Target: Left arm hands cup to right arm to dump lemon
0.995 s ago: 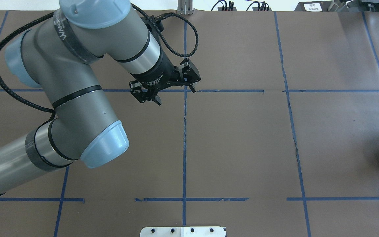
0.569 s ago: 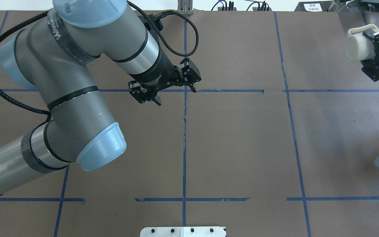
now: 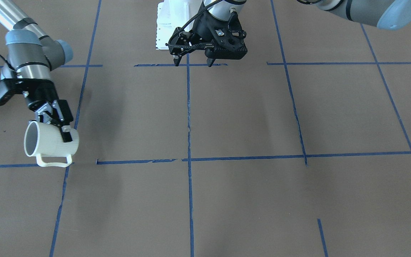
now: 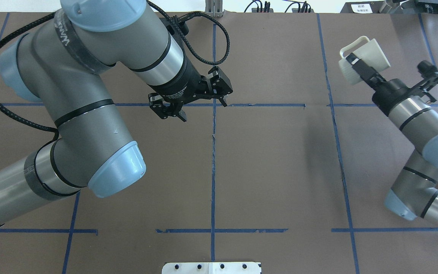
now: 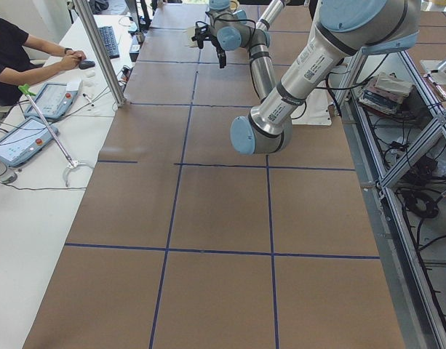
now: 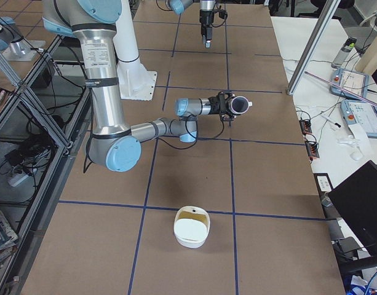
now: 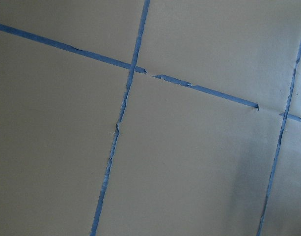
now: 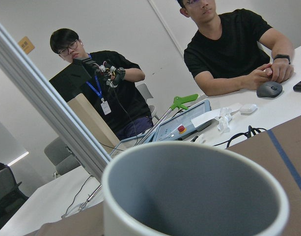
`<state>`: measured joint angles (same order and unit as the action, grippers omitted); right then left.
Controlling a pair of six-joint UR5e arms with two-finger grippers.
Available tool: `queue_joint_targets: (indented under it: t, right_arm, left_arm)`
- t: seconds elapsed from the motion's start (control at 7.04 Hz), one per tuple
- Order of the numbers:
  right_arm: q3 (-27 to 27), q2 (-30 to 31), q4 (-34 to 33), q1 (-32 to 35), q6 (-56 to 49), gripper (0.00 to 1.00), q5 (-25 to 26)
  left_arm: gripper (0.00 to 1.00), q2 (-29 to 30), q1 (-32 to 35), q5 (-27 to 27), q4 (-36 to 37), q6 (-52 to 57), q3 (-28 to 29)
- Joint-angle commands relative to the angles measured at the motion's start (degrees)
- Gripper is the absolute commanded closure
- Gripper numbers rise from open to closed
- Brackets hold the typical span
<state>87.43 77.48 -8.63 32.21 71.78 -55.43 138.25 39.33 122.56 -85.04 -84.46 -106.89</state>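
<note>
I see the brown paper-covered worktop [image 4: 280, 171] gridded with blue tape. My thick silver left arm with light-blue joint caps [image 4: 89, 114] reaches in from the left end. Its black left gripper [image 3: 193, 63] hangs fingers-down above the middle of the worktop's length, jaws spread wide with nothing between them. The slimmer silver right arm [image 4: 420, 118] stretches from the near right toward the far edge. Its black right gripper [image 4: 356, 64] is clamped on the wall of the cup. A white bowl with a yellowish inside [image 6: 192, 226] sits near the right end. The white ribbed cup with a squarish cream handle [image 4: 371, 53] is held clear of the worktop on its side toward the far right corner. Its grey mouth faces the right end.
</note>
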Motion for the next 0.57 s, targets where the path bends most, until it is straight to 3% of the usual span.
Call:
queue_joint_targets:
  t: [0.0, 0.14, 0.43]
  right_arm:
    - [7.8, -5.8, -20.9, -6.5, -5.2, 0.87, 7.2]
    - [10.2, -8.5, -29.8, -8.6, -5.5, 0.87, 8.6]
    - [10.7, -13.3, -41.1, -13.1, -11.0, 0.87, 11.6]
  left_arm:
    - [0.00, -0.1, 0.6, 0.1, 0.0, 0.3, 0.4]
    - [0.00, 0.0, 1.0, 0.1, -0.1, 0.3, 0.5]
    - [0.00, 0.3, 1.1, -0.9, -0.2, 0.3, 1.1]
